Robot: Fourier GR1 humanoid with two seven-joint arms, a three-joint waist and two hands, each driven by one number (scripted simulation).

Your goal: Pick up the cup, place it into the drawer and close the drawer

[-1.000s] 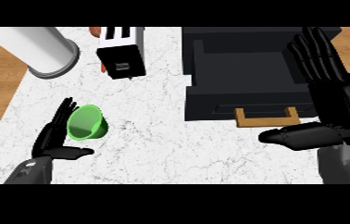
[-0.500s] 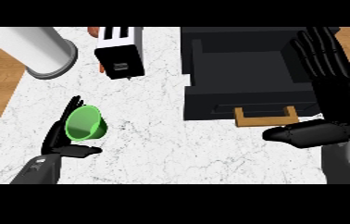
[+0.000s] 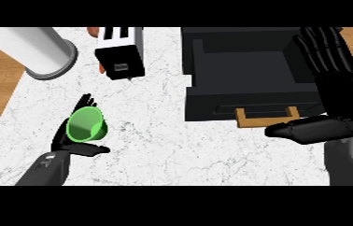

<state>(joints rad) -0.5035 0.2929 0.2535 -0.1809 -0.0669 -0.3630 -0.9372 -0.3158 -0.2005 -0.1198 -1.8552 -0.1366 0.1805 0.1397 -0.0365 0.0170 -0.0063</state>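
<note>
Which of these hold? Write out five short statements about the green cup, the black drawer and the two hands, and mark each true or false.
1. The translucent green cup sits in the black left hand. True.
2. The black drawer with its wooden handle is shut. False: it stands open.
3. The cup lies inside the drawer. False: it is over the white marble counter, left of the drawer.
4. The black right hand holds nothing. True.
5. A black-and-white toaster stands behind the cup. True.

Green cup in curled left hand, open black drawer right.
</note>
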